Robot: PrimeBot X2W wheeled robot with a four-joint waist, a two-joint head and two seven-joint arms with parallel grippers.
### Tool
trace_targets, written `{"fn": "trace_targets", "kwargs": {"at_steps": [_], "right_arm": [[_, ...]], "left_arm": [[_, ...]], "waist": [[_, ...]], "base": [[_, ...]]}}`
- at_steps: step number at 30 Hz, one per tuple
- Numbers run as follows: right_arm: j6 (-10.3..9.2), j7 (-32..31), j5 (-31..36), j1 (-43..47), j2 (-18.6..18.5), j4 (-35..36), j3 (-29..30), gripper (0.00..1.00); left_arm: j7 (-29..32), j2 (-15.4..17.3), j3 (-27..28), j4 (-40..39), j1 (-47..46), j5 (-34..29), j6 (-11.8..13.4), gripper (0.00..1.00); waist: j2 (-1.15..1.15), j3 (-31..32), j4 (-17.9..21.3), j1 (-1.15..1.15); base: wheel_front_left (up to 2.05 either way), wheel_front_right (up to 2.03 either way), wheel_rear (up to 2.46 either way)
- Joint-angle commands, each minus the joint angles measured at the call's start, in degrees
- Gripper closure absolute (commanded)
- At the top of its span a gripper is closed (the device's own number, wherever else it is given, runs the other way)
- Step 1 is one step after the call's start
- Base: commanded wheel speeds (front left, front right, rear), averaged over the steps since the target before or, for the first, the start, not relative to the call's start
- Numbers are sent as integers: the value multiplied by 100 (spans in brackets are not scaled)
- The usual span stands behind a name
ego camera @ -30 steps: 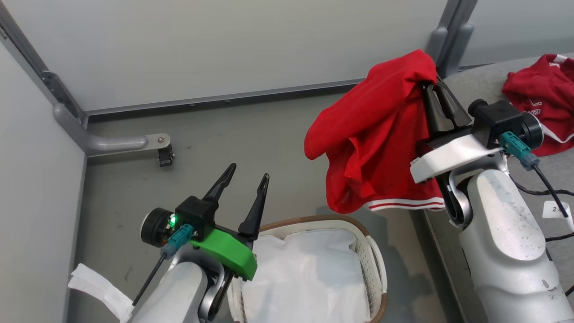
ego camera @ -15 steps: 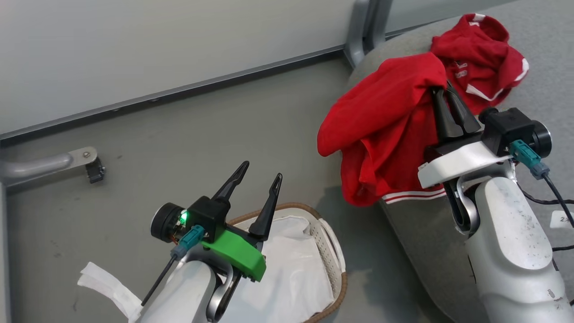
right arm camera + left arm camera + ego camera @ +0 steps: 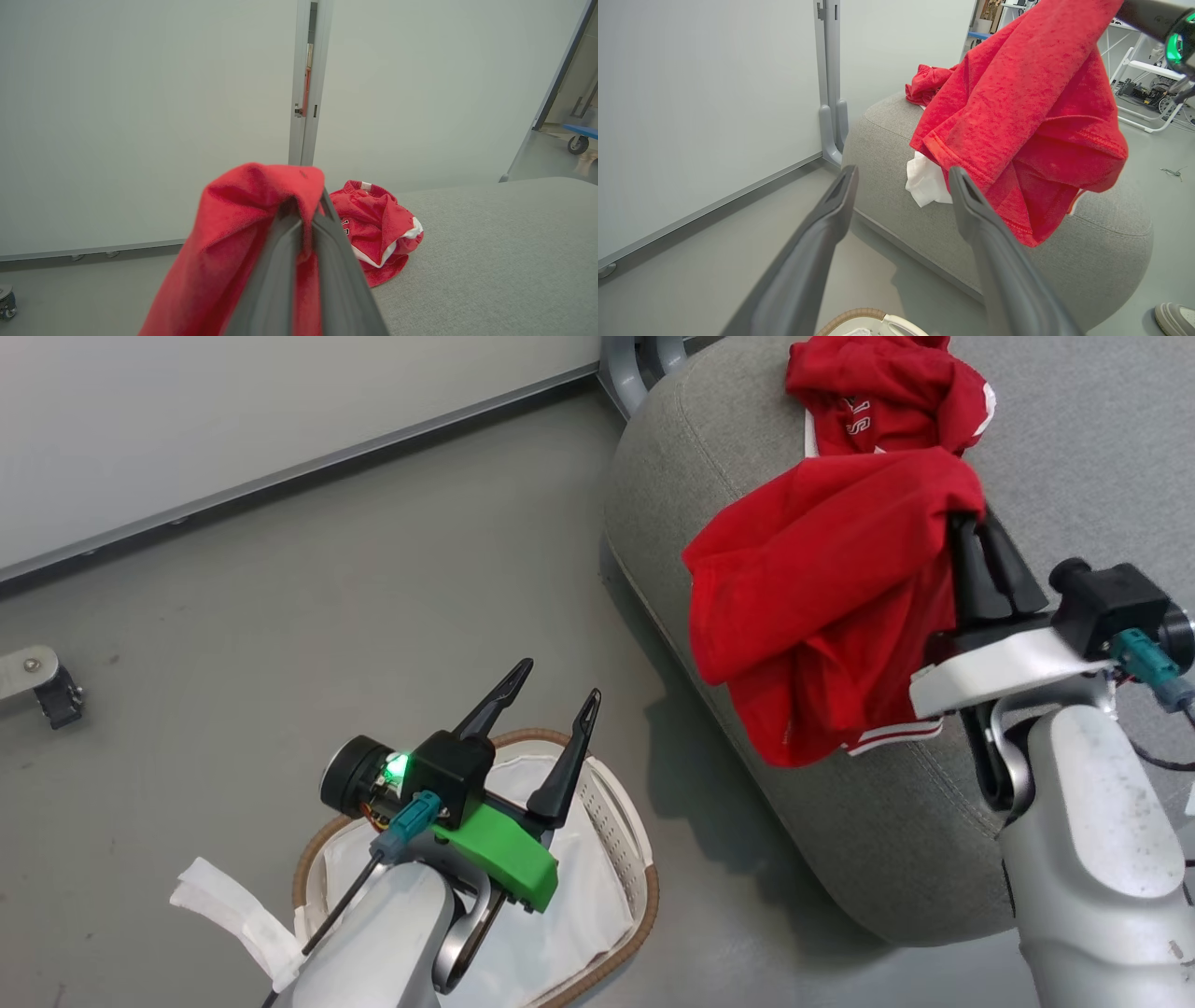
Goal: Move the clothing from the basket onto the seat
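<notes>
- Far left, a wheeled bracket stands on the grey floor below the pale wall, well apart from everything else.
- My left arm rises from the bottom edge, forearm tilted up and to the right, with a white tag hanging off it.
- My left claw is spread wide and holds nothing. It hovers over the basket's far rim, fingers pointing toward the seat.
- The basket sits on the floor under that arm, near the seat's corner but apart from it. Its white liner shows inside, partly covered by my arm.
- The held garment hangs bunched from my right claw, clear of the floor, over the seat's rounded near corner, its white-striped hem lowest. Whether it touches the upholstery I cannot tell.
- The seat spreads from centre to the right edge, with bare grey top beyond the cloth.
- My right arm stands steep at lower right, wrist bent leftward over the seat.
- My right claw is pressed together, pinching a fold of the held garment, which drapes over the fingertips.
- The other garment lies crumpled on the seat top, just beyond the held one.
</notes>
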State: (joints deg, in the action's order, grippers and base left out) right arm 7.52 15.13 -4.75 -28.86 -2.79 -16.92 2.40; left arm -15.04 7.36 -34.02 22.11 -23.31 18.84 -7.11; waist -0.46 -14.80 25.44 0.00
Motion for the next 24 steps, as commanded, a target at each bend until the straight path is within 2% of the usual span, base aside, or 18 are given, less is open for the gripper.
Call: {"fn": "trace_targets", "kwargs": {"at_steps": [1, 8, 10, 14, 18, 20, 24], "right_arm": [[-6, 3, 63, -227, -20, 84, 140, 100], [-6, 3, 706, -1152, -30, 225, 851, 100], [-6, 3, 938, -1521, -194, 228, 1103, 100], [-6, 2, 1151, -2342, -757, 13, 1558, 100], [-6, 2, 1397, -3211, -1523, -395, 1904, 100], [-6, -13, 1560, -3610, -1936, -579, 2032, 100], [-6, -278, 1748, -4215, -2421, -964, 2080, 100]], "left_arm": [[-20, 67, -24, 3, -90, -36, -23, 0], [-20, 136, -86, 4, -187, -36, -24, 0], [-20, 157, -117, -7, -237, -40, -24, 0], [-16, 189, -177, -49, -336, -66, -28, 0], [0, 229, -223, -123, -429, -97, -26, 0], [14, 246, -238, -179, -484, -119, -24, 0], [33, 328, -233, -339, -596, -174, 18, 0]], "waist": [[46, -180, -17, 0], [46, -524, -330, 0], [46, -633, -461, 0], [46, -884, -738, 0], [46, -1140, -1022, 0], [46, -1274, -1155, 0], [46, -1575, -1336, 0]], "base": [[0, 0, 0], [0, 0, 0], [0, 0, 0], [0, 0, 0], [0, 0, 0], [0, 0, 0], [0, 0, 0]]}}
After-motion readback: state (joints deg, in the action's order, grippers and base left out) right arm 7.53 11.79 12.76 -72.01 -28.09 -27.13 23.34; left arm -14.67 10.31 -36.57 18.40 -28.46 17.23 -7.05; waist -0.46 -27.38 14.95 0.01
